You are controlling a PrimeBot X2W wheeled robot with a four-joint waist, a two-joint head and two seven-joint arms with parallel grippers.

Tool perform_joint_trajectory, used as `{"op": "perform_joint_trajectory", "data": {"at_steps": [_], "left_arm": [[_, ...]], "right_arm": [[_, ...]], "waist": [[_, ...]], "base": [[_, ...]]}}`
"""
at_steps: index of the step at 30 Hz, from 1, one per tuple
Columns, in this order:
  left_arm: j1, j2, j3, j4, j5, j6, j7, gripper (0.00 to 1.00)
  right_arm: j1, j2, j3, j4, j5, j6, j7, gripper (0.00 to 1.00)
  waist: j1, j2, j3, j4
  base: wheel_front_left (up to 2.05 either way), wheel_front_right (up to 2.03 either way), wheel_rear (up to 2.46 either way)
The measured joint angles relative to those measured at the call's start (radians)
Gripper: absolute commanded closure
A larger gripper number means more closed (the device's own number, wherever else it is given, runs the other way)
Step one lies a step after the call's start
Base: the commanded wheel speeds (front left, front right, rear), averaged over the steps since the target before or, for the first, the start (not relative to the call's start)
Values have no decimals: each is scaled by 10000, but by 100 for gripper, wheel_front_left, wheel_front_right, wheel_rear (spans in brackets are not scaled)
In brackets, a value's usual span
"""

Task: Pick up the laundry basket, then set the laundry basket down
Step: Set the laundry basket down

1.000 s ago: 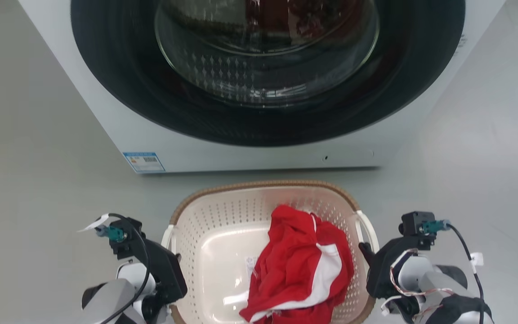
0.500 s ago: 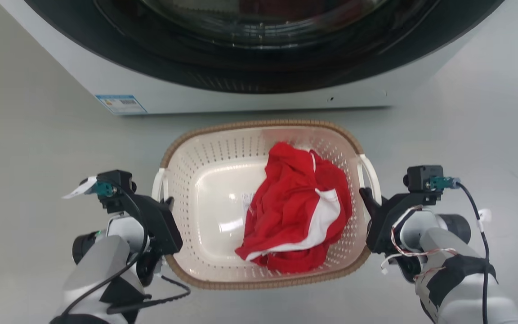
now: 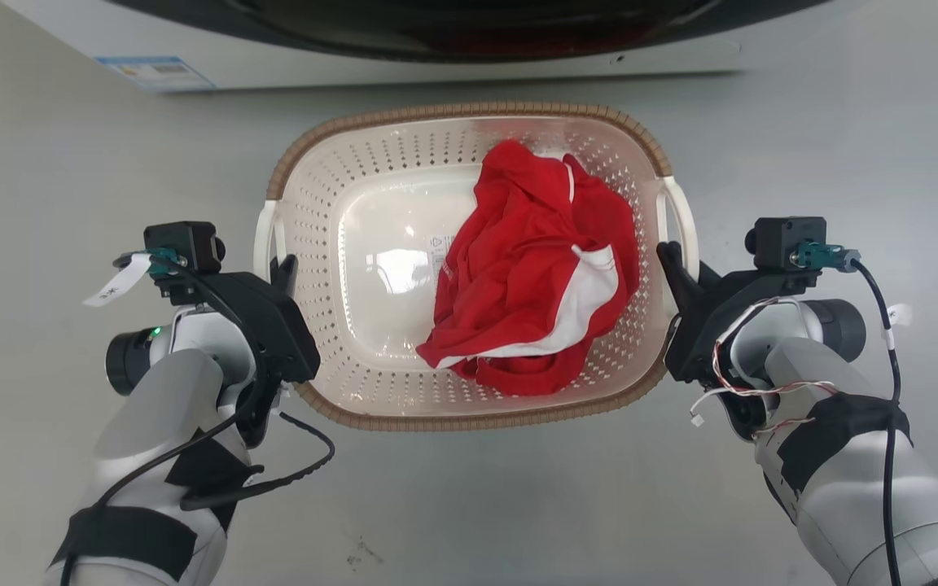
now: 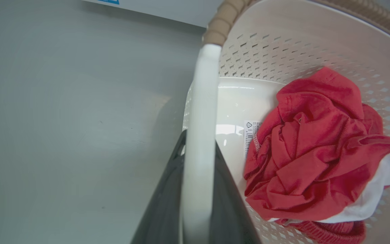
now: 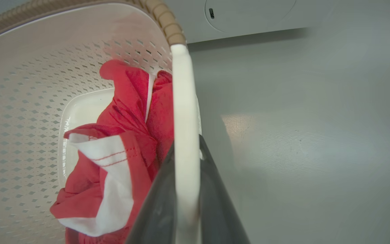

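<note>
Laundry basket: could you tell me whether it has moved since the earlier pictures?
Yes: the laundry basket has been lowered by both grippers; the camera shifted too.

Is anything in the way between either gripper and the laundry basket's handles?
Nothing visible. The left gripper is closed on the laundry basket's left handle, the right gripper on its right handle. The red and white garment lies inside the basket.

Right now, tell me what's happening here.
The robot grips the basket by both white handles: left gripper on the left handle, right gripper on the right handle. A red-and-white garment lies inside. The basket is in front of a washing machine; whether it is off the floor is unclear.
</note>
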Motion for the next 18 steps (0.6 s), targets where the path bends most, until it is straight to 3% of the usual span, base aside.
{"op": "perform_joint_trajectory", "data": {"at_steps": [18], "left_arm": [[-476, -98, -157, 84, 403, 165, -1430, 100]], "right_arm": [[-534, 4, 10, 215, -148, -405, -1026, 100]], "waist": [[-2, 0, 1487, -68]], "base": [[0, 0, 0]]}}
